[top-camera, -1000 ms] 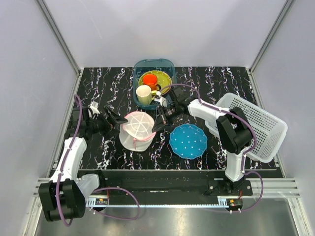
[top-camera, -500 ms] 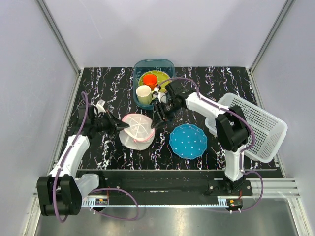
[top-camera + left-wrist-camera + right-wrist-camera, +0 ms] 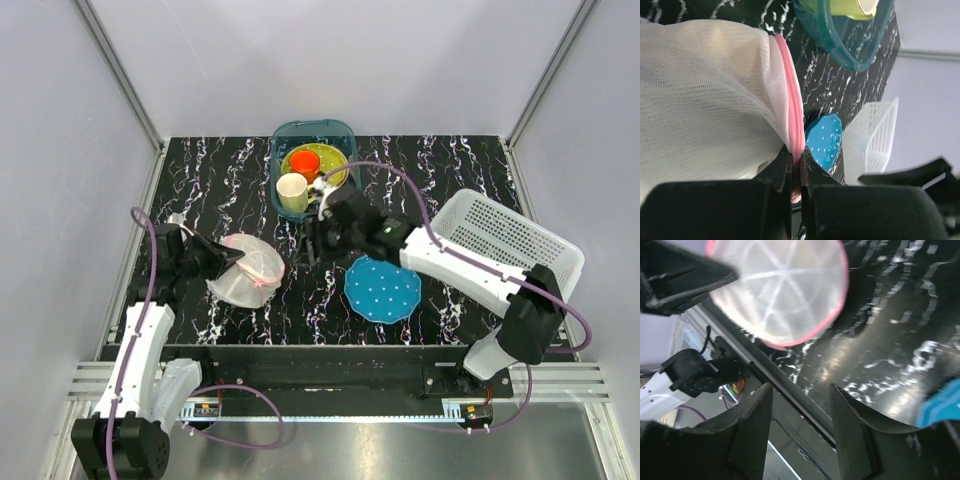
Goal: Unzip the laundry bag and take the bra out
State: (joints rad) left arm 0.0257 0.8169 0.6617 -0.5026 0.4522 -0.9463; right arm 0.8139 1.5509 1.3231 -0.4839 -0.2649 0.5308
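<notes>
The laundry bag, a white mesh dome with pink zipper trim, hangs tilted over the black marbled table at centre left. My left gripper is shut on its pink trim; the left wrist view shows the trim pinched between the black jaws, and my left gripper has mesh filling the view to its left. My right gripper is open just right of the bag, apart from it. In the right wrist view the bag lies beyond my right gripper, with nothing between its fingers. The bra is hidden.
A blue dotted plate lies right of centre. A teal bin with a yellow dish, an orange cup and a cream cup stands at the back. A white perforated basket sits tilted at the right edge.
My left gripper shut on the bag's pink trim and drew the bag left. My right gripper let go, opened and rose.
</notes>
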